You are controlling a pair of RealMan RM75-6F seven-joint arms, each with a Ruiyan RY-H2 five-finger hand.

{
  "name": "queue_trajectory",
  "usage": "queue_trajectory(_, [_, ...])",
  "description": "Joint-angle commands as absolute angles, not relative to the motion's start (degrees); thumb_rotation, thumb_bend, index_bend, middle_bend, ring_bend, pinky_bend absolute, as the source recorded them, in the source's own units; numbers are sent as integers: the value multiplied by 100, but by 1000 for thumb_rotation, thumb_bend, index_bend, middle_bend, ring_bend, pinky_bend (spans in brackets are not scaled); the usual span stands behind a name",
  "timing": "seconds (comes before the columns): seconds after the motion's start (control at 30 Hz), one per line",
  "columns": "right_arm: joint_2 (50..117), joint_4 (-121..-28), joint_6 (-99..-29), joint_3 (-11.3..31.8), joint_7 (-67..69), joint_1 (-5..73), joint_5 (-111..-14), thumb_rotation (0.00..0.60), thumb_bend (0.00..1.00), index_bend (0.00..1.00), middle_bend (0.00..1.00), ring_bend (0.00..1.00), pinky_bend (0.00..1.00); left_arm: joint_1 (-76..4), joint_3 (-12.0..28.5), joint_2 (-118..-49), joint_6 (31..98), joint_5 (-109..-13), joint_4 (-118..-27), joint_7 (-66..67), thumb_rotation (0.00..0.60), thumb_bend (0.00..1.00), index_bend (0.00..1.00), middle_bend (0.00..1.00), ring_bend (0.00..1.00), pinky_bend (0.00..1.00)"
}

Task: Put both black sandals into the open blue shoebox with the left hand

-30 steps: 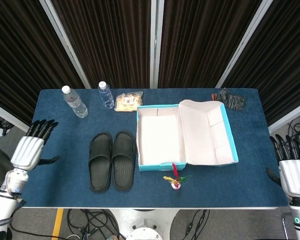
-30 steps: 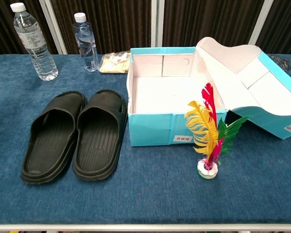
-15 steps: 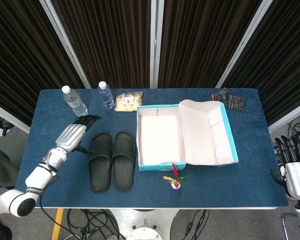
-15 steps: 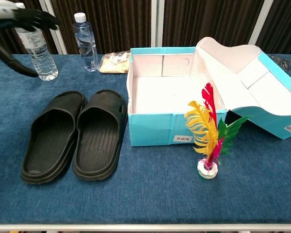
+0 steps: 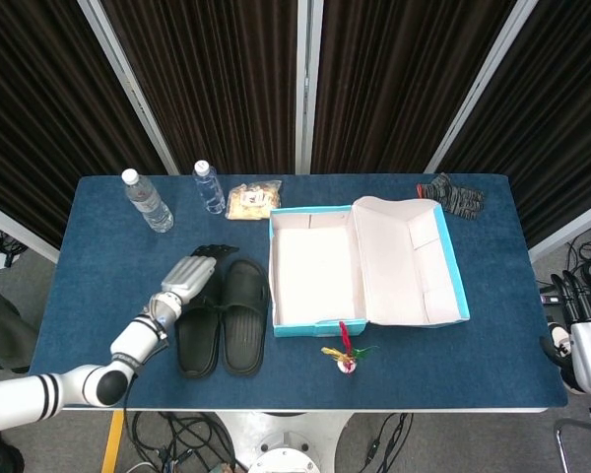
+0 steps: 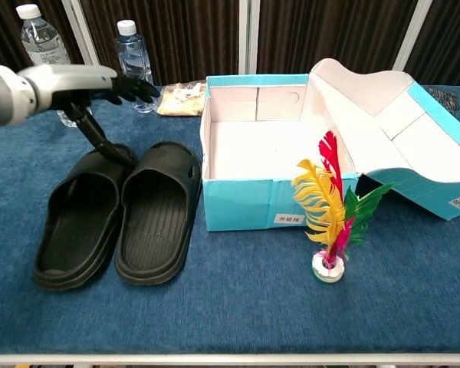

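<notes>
With the left robot hand empty, fingers spread above the toe end of the two black sandals lying side by side on the tabletop just beside the open blue shoebox, a grasp risks catching both sandals or pushing one aside.
</notes>
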State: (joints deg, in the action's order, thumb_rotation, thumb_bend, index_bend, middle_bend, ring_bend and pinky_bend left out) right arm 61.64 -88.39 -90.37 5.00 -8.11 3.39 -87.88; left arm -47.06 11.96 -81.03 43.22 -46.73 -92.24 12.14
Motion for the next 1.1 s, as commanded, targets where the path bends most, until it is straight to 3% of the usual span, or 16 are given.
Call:
queue_trajectory(0.03, [6170,-8801,-9031,499,-766,330,-8774,600,99,4,67,0,106,-4973,1068,-8381,4313,-4227,-8960,1540,600,0,72,61,0,47])
queue_trajectory(0.57, [6223,-8640,-8898,497,-614,348,-8696,600,99,4,67,0,106,-5598,740,-8967,4489,-2549,-8348,2469,600,0,76,74,8,104])
queue_trajectory(0.67, [6227,-8628,-8901,500,-602,345,-8690,600,99,4,67,0,106,-5618,743,-9091,4614,-2403,-8255,2493,600,0,138,167,94,174])
queue_trajectory(0.93, [6249,-8625,-8877,486,-588,347,-8697,600,99,4,67,0,108,-5548,801,-9227,4830,-2486,-8143,2425,600,0,413,481,433,476])
queue_trajectory(1.1, [6251,-8612,-8880,490,-571,341,-8687,600,98,4,67,0,108,-5387,927,-9050,5074,-2758,-8379,2230,600,0,429,500,449,502])
